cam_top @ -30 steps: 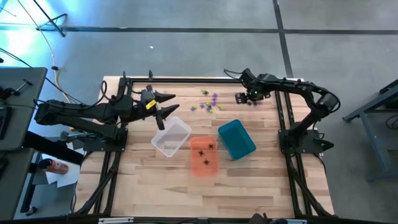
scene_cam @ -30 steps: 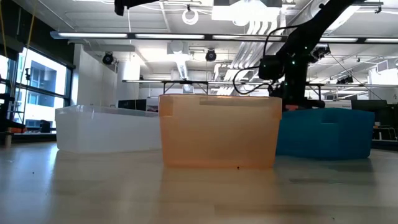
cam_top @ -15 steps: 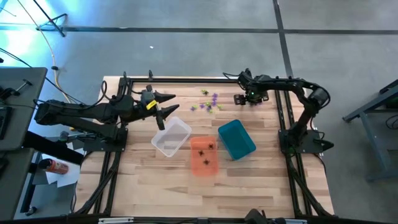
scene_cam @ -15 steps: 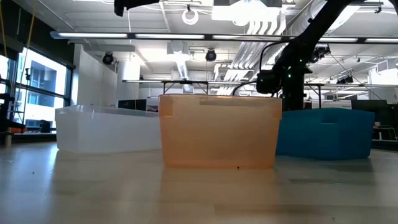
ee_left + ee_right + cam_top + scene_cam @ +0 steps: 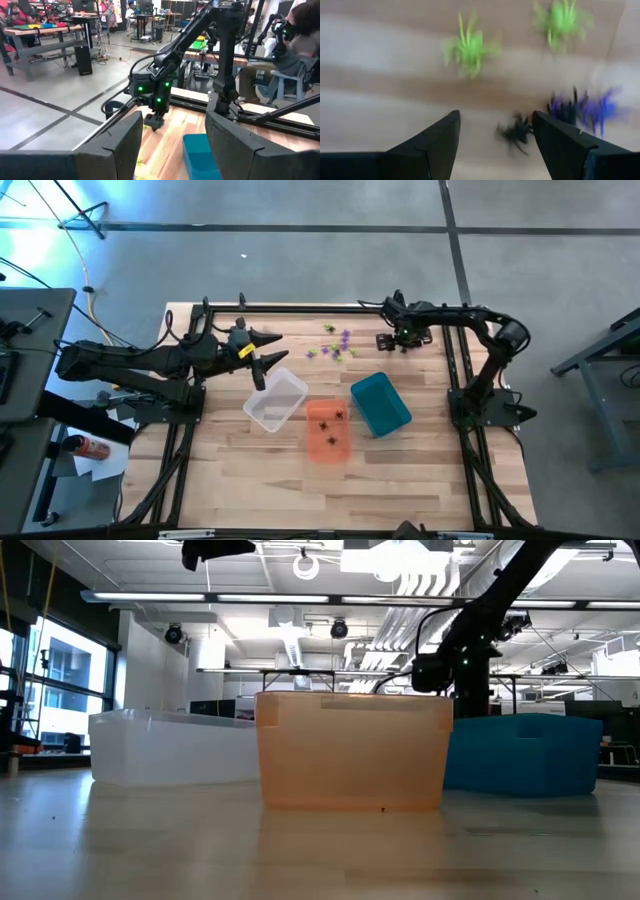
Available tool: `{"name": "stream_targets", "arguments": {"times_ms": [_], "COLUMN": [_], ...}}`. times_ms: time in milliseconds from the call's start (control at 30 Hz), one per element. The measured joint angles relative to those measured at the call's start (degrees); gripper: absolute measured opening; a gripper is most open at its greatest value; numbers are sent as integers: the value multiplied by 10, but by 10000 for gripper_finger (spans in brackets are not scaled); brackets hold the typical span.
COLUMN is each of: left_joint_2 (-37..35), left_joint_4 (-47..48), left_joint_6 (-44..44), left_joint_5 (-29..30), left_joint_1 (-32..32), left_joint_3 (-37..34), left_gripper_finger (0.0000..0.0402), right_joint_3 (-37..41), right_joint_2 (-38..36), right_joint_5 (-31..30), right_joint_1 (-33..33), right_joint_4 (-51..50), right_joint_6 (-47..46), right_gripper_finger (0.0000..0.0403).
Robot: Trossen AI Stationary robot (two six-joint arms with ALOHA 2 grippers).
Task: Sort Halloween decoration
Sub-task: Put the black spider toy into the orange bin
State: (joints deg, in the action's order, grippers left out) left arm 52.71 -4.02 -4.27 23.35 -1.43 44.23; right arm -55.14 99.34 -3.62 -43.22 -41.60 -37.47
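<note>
The Halloween decoration is a scatter of tiny purple and green spider trinkets (image 5: 335, 345) lying on the table near its far edge. My right gripper (image 5: 385, 340) points down, open, just to the right of that scatter. In its wrist view the right gripper (image 5: 495, 117) hovers over a black spider (image 5: 515, 132). Purple spiders (image 5: 592, 110) and green spiders (image 5: 470, 47) lie close by. My left gripper (image 5: 265, 350) is held level and open above the far-left corner of the clear bin (image 5: 275, 402).
An orange bin (image 5: 328, 430) with black spiders in it stands mid-table. The clear bin is on its left and a teal bin (image 5: 380, 404) on its right. Black frame rails (image 5: 300, 307) border the table. A person (image 5: 300, 35) sits beyond the table.
My right gripper has sunk toward the spiders at the table's far side, staying open. The spiders and the bins have kept their places.
</note>
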Motion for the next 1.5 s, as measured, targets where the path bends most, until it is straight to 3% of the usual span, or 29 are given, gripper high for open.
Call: {"name": "stream_targets", "arguments": {"times_ms": [200, 533, 1100, 1300, 1500], "left_joint_2": [0, 0, 0, 0, 0], "left_joint_4": [0, 4, 4, 4, 4], "left_joint_6": [0, 0, 0, 0, 0], "left_joint_5": [0, 0, 0, 0, 0], "left_joint_1": [0, 0, 0, 0, 0], "left_joint_3": [0, 0, 0, 0, 0], "left_gripper_finger": [202, 202, 202, 202, 202], "right_joint_3": [1, 1, 37, 41, 41], "right_joint_2": [-4, -4, -7, -40, -145], "right_joint_5": [7, 2, 9, -14, -4], "right_joint_1": [2, 9, 7, 22, 24], "right_joint_4": [-50, -38, 14, 17, 23], "right_joint_6": [14, 20, 37, 47, 83], "right_gripper_finger": [247, 237, 16, 2, 0]}}
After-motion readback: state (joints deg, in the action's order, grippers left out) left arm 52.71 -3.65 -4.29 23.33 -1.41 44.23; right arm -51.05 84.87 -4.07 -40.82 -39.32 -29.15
